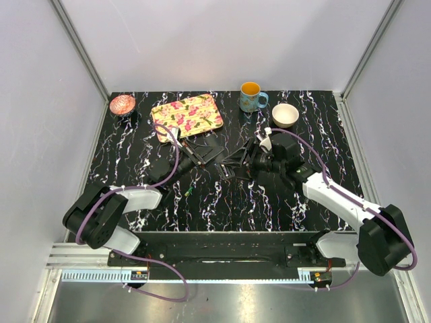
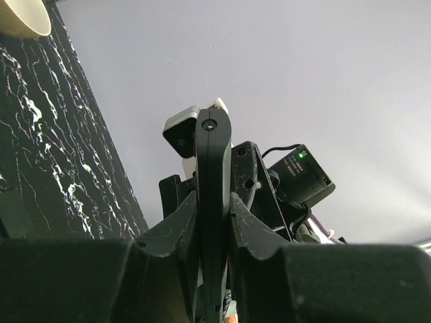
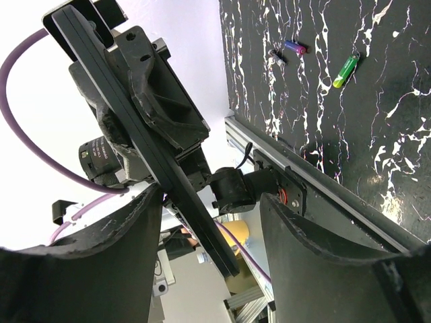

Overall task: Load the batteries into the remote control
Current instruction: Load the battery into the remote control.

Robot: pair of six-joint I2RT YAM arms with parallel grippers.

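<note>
Black remote (image 2: 213,161) clamped in left gripper (image 2: 214,222); right gripper (image 3: 209,222) spread wide; mug (image 1: 251,97) orange inside.

I get even, diffuse overhead light and soft shadows; close-up, the right gripper (image 3: 210,202) reads dark, blurred, backlit.

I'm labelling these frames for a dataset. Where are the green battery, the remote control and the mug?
green battery (image 3: 345,71): right wrist view, middle of its body.
remote control (image 3: 135,128): right wrist view, midway along the black bar.
mug (image 1: 252,101): top external view, its teal side wall.
</note>
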